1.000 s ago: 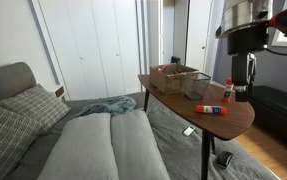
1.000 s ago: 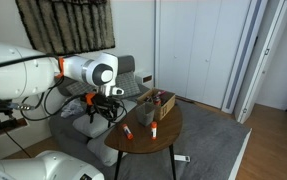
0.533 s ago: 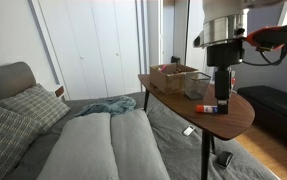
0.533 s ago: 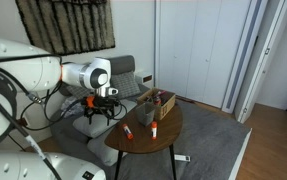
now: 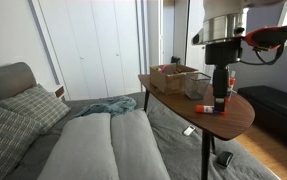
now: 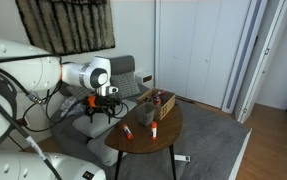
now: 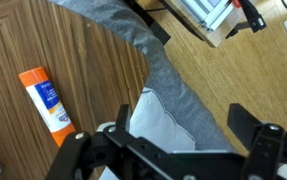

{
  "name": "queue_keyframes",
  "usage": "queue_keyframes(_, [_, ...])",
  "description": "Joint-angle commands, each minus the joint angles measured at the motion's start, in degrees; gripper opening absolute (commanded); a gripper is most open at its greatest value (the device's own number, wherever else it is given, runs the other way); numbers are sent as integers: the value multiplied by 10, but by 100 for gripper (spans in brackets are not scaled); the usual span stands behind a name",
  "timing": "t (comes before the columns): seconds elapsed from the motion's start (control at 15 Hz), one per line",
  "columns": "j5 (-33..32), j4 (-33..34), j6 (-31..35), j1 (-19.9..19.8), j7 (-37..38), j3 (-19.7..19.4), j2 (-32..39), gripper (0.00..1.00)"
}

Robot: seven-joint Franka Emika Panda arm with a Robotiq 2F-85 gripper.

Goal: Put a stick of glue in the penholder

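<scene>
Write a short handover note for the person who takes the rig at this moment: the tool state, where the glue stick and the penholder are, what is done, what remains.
Tool: open and empty, just off the table's edge and above its top, close to the glue stick.
Glue stick: lies flat on the table, untouched. In the wrist view it is off to the side of the fingers, not between them.
Penholder: upright on the table next to the brown box.
Done: nothing grasped yet.
Left: line up over the stick, grasp it, lift it, drop it into the penholder.
</scene>
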Motion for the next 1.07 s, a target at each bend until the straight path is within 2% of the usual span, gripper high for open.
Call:
queue_keyframes(0.0, [-34,0,60,16,-74,-14,15,100])
queue_keyframes(0.53, [-77,-2,123,11,-161,-42,54,100])
queue_keyframes(1.0, [-115,-4,182,-2,-160,-34,112,100])
